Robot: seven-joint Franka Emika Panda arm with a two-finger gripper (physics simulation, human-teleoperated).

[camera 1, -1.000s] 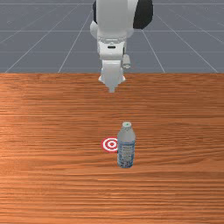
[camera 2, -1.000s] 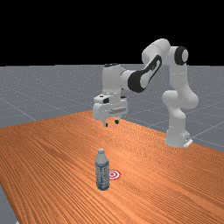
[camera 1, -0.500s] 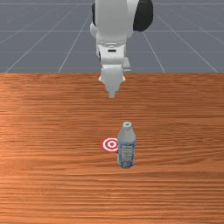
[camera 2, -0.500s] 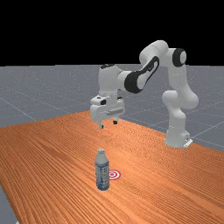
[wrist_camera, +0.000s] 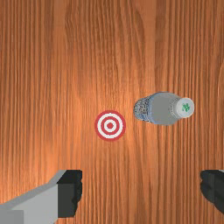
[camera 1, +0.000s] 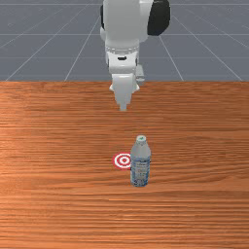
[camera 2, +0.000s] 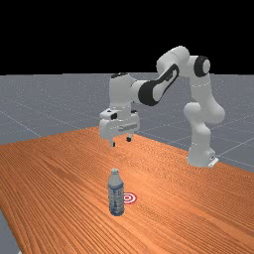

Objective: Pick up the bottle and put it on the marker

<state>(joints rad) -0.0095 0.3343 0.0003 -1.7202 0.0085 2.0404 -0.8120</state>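
End effector (camera 2: 121, 142) wide, empty, above desk (camera 2: 59, 163). Bottle (camera 2: 116, 196) upright, below and ahead of end effector, offset toward front view's right; marker (wrist_camera: 110, 125) just beside bottle. Approach: align over bottle first, descend straight, close around body; sideways contact could tip it.

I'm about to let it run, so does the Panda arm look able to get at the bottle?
Probably yes: the gripper hangs open above, and nothing stands between it and the upright bottle.
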